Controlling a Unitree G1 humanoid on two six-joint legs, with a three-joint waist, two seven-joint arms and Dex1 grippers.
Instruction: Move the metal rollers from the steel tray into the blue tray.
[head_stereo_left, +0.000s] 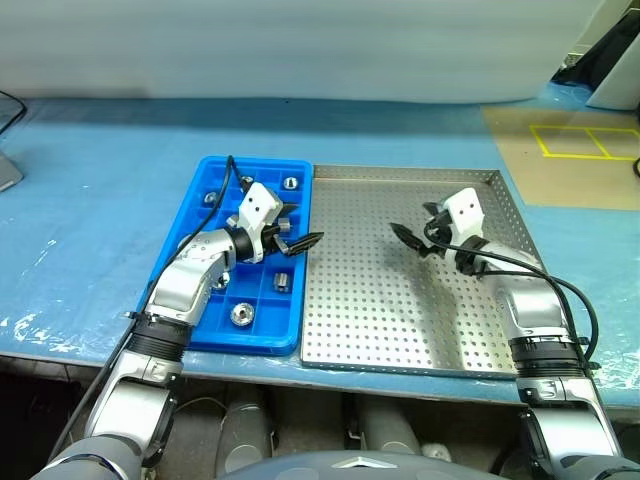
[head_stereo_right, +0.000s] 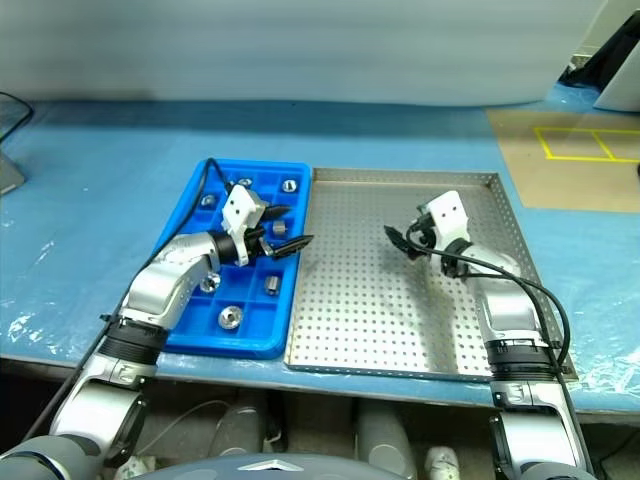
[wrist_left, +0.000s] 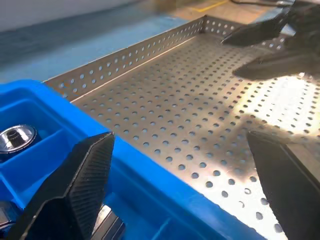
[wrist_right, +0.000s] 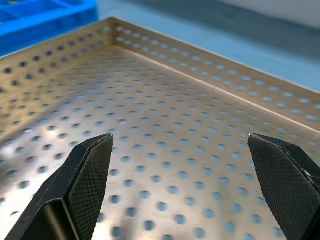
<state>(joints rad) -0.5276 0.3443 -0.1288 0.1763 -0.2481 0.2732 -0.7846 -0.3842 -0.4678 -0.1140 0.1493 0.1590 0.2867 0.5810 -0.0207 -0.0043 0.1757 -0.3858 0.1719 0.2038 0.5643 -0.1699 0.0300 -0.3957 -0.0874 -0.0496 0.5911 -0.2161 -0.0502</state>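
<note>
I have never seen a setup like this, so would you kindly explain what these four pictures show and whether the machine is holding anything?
This is a two-armed humanoid robot at a table with a blue cover. Two pictures come from cameras in its head, looking down over its arms; the other two come from a camera on each wrist, looking out between that pincer's two black fingers.

On the table lie a blue tray with small compartments and, beside it, a perforated steel tray. Several shiny metal rollers sit in the blue tray's compartments; the visible floor of the steel tray has none on it.

The left pincer hovers at the edge where the trays meet, the right pincer over the steel tray. Both are open and hold nothing.
</note>
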